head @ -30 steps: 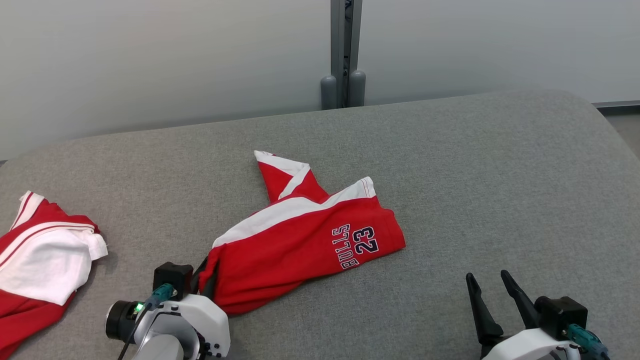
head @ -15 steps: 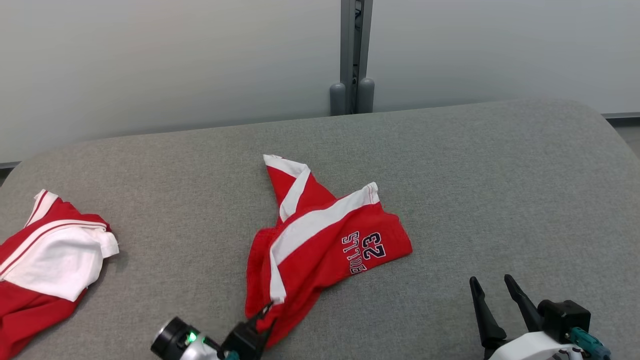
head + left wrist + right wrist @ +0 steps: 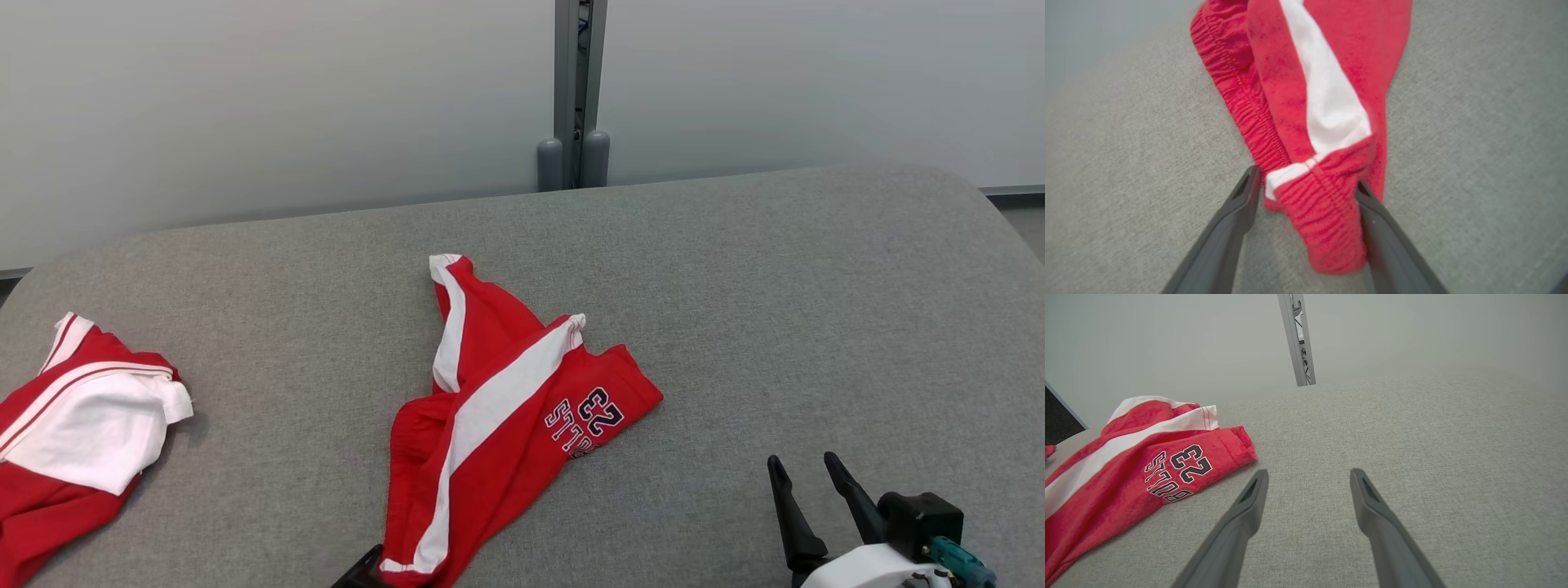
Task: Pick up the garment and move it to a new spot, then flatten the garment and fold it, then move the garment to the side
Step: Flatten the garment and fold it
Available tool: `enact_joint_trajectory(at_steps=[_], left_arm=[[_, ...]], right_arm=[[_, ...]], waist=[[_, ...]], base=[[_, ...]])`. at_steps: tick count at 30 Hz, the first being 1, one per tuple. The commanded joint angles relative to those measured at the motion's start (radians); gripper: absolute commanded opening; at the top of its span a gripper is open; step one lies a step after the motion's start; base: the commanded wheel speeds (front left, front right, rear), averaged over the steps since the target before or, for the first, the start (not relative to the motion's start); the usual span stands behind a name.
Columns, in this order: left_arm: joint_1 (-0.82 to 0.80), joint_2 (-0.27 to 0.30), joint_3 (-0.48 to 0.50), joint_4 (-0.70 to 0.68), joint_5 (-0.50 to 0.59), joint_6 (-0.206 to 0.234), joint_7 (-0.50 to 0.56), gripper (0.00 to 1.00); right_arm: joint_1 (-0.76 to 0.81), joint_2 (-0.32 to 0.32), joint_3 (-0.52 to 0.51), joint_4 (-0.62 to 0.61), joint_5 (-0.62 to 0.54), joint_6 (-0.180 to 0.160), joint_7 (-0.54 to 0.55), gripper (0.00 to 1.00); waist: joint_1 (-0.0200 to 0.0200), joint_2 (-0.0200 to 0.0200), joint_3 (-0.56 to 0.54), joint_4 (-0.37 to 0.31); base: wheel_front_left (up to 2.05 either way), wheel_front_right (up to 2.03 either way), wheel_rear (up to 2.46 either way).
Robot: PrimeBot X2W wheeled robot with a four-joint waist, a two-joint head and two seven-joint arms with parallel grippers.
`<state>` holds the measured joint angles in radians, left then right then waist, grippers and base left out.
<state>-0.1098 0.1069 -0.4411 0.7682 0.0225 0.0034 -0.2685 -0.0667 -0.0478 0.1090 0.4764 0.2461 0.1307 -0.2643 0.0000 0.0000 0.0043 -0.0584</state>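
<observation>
Left gripper [image 3: 1306, 181]: gapes wide around the waistband of the red shorts [image 3: 1331, 110], not clamped; right gripper [image 3: 800, 460]: gapes empty, near right of them.

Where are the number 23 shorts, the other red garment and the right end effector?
shorts [image 3: 514, 457], head view, red leg panel.
other red garment [image 3: 82, 433], head view, white panel.
right end effector [image 3: 800, 459], head view, between its fingertips.
</observation>
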Motion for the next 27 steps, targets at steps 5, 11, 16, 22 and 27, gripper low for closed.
enact_joint_trajectory(at_steps=[5, 11, 16, 22, 27], left_arm=[[0.001, 0.019, 0.061, 0.02, -0.051, 0.045, 0.007, 1.0], [-0.029, 0.04, 0.118, 0.014, -0.088, 0.087, 0.004, 1.0], [-0.051, 0.063, 0.173, -0.016, -0.111, 0.115, 0.004, 1.0], [-0.028, 0.059, 0.224, -0.075, -0.137, 0.123, 0.004, 1.0], [0.01, 0.035, 0.261, -0.165, -0.148, 0.124, 0.004, 1.0]], right_arm=[[0.006, -0.005, -0.008, 0.004, 0.003, 0.0, 0.0, 1.0], [0.006, -0.005, -0.006, -0.003, 0.007, 0.0, 0.0, 1.0], [0.001, -0.005, -0.002, 0.001, 0.002, 0.0, 0.0, 1.0], [-0.004, -0.006, -0.014, -0.005, 0.011, 0.0, 0.0, 1.0], [0.0, -0.005, -0.03, -0.021, 0.018, 0.0, 0.0, 1.0]], waist=[[0.0, 0.0, -0.008, 0.002], [0.0, 0.0, -0.011, 0.007], [0.0, 0.0, -0.007, 0.004], [0.0, 0.0, -0.009, -0.008], [0.0, 0.0, -0.019, -0.01]], base=[[0.0, 0.0, 0.0], [0.0, 0.0, 0.0], [0.0, 0.0, 0.0], [0.0, 0.0, 0.0], [0.0, 0.0, 0.0]])
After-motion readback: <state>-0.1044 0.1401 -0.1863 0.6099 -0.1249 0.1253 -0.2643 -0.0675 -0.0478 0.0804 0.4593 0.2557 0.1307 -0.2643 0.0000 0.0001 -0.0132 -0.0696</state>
